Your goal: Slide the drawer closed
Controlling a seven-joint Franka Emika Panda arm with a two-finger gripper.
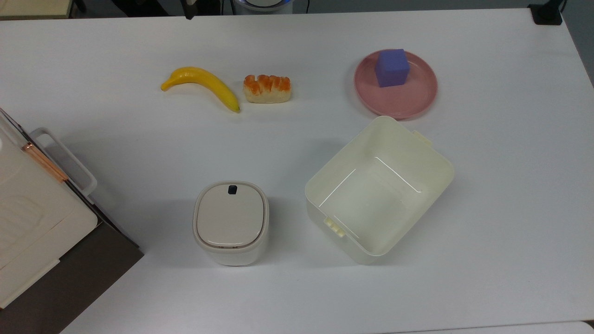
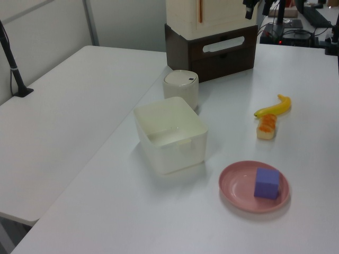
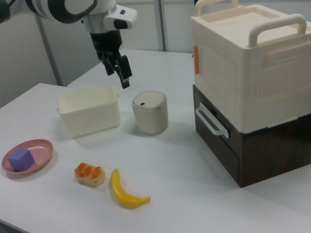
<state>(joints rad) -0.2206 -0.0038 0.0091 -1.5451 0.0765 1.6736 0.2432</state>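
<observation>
The drawer is the upper dark brown front of the brown cabinet, with a white loop handle. Its front looks about flush with the cabinet face, and none of its inside shows. The same handle is at the top view's left, and the drawer stands at the back of the left view. My gripper hangs in the air well to the right view's left of the drawer, out past the table edge nearest the banana. Its fingers stand apart with nothing between them. The gripper also sits at the left view's top edge.
A cream box with handles sits on the cabinet. On the white table lie a cream open bin, the lidded container, a banana, a bread piece and a pink plate holding a purple cube.
</observation>
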